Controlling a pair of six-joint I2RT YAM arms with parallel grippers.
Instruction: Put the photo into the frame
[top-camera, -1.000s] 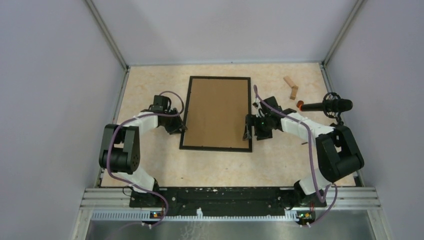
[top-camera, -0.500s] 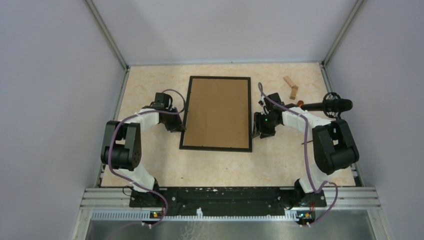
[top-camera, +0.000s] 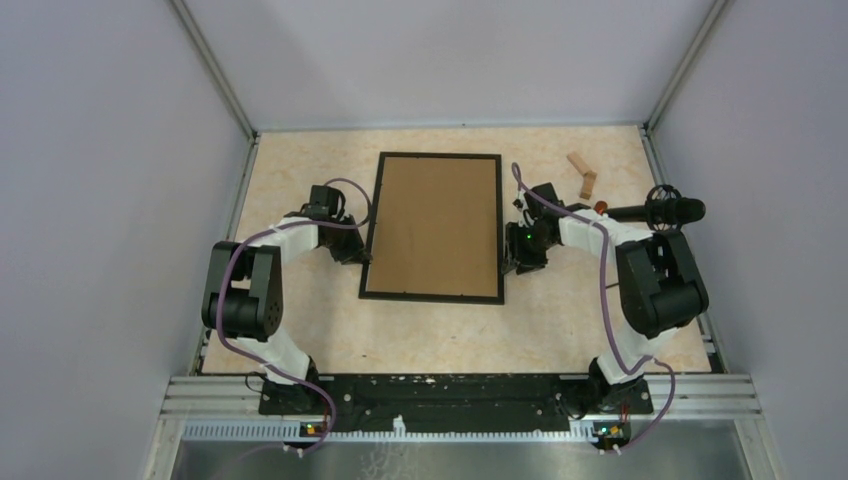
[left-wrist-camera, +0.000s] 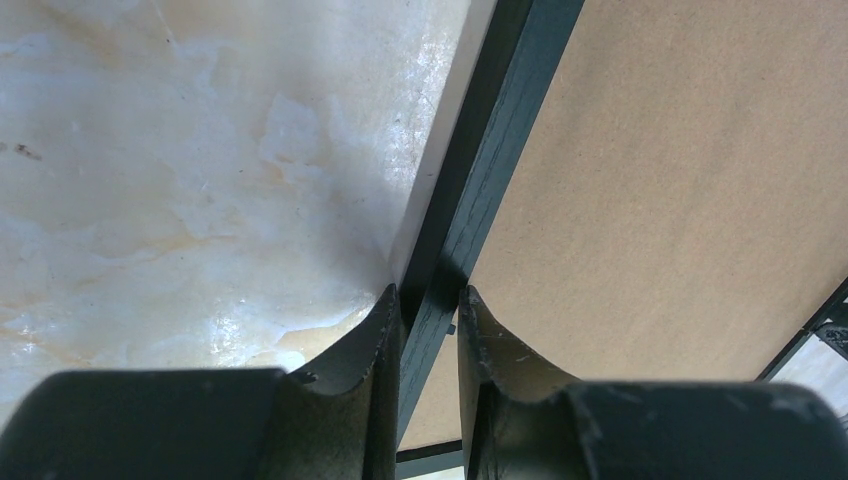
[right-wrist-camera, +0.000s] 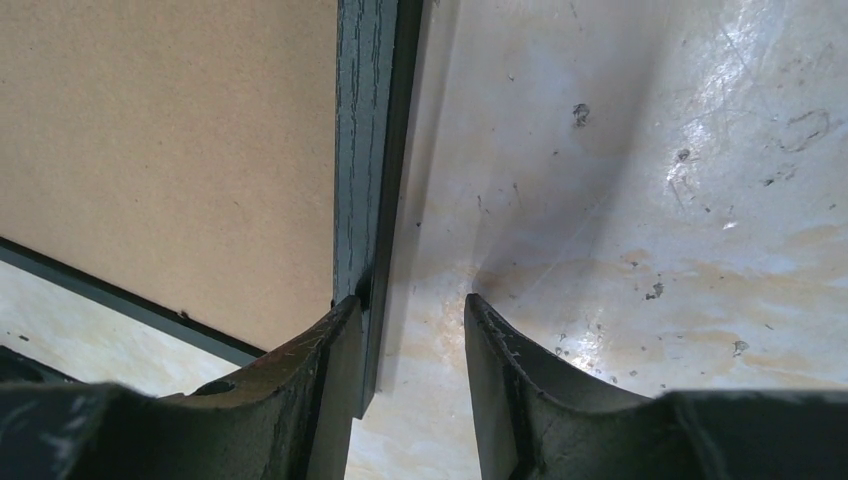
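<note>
Frame (top-camera: 433, 225): brown back up, on table (top-camera: 300, 170). My left gripper (left-wrist-camera: 425, 310) pinches its left edge; my right gripper (right-wrist-camera: 410, 315) straddles the right edge, jaws apart.

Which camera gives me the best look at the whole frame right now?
Top external: the frame lies whole there, brown back up, all four black edges visible. Left wrist shows only part of the frame, with one edge between the left fingers. Right wrist shows another edge beside the right fingers.
</note>
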